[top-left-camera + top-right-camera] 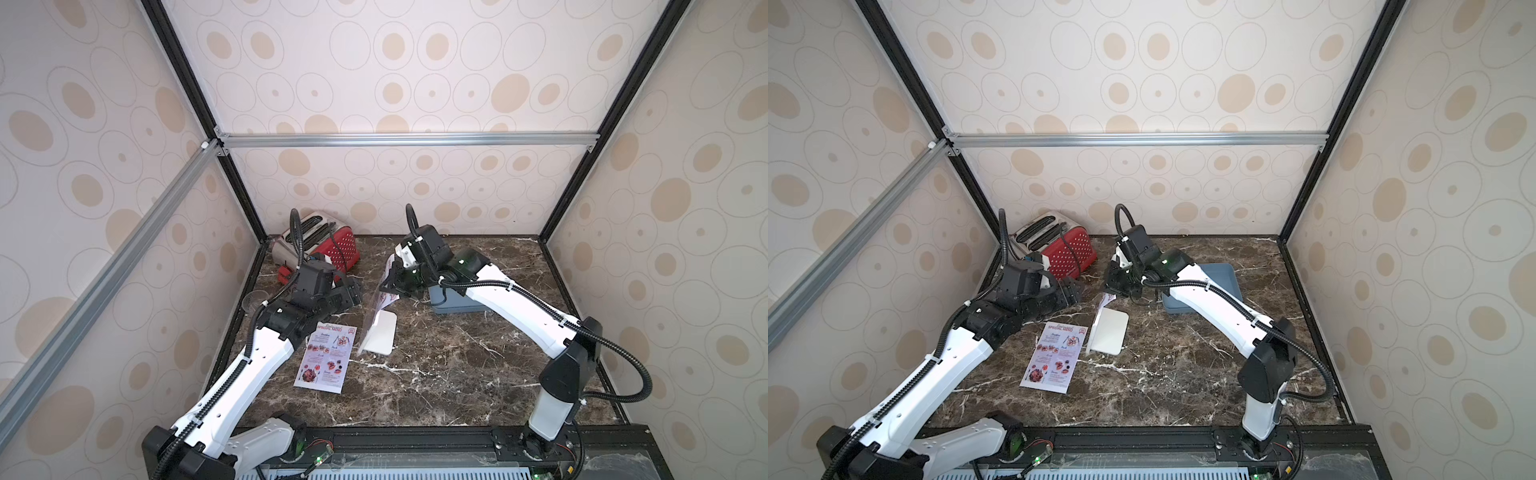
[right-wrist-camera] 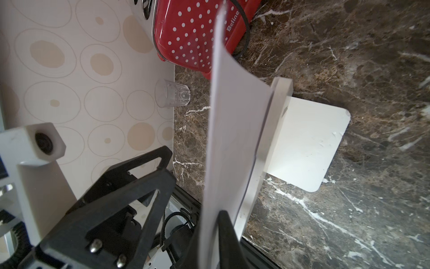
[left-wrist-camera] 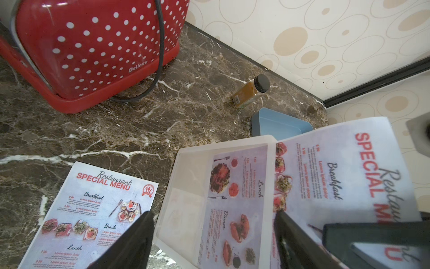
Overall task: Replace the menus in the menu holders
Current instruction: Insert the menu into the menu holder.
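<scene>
Marble tabletop (image 1: 457, 374), both top views: menu holder (image 1: 380, 332) stands left of centre, spare menu (image 1: 324, 359) lies flat just beside it toward the left edge.

Left wrist: left hand (image 3: 209, 244) spread, holder's clear panel between its fingers. Held menu (image 3: 337, 174) sits half out of the holder's top.

Right wrist: right hand (image 2: 218, 223) pinches that sheet's upper end. Judgement: any pull should follow its long axis, straight out.
</scene>
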